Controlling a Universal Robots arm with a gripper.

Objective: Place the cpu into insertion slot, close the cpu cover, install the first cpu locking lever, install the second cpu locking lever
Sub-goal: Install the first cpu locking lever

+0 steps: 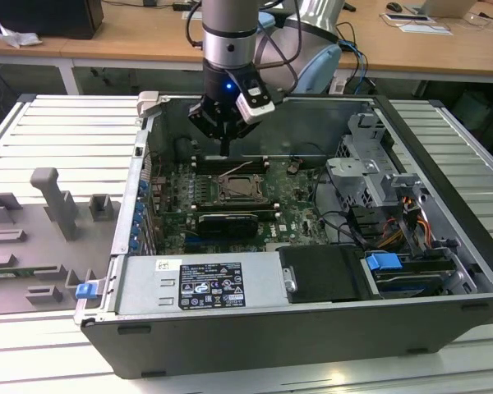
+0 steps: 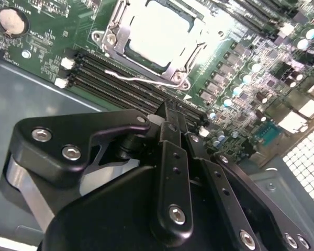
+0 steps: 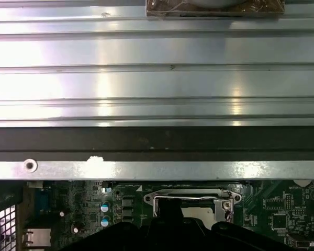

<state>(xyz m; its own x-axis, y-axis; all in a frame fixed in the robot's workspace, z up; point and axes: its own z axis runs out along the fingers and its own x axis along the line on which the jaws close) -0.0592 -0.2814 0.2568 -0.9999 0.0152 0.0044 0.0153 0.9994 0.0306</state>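
Exterior view, from its left. A grey fixture block sat on the ribbed table, well apart from the work. Next to it stood the open computer case, with a blue clip at its near corner and the labelled power-supply box along its near side. The gripper hung inside the case, just above the board. Its fingers were pressed together with nothing between them, on the far side of the insertion slot and near the case's far wall. In the second wrist view the cpu lay seated in the slot with the cpu cover down around it, so I judged the first two steps done. A wire locking lever lay splayed beside the frame over the nearest memory slots. I could not tell whether it was hooked, and judged both lever steps outstanding. The long black card lay just on the near side of the slot. At the exterior view's right were the drive cage and loose cables, apart from the slot. The memory slots and far wall crowded the lever's side most.
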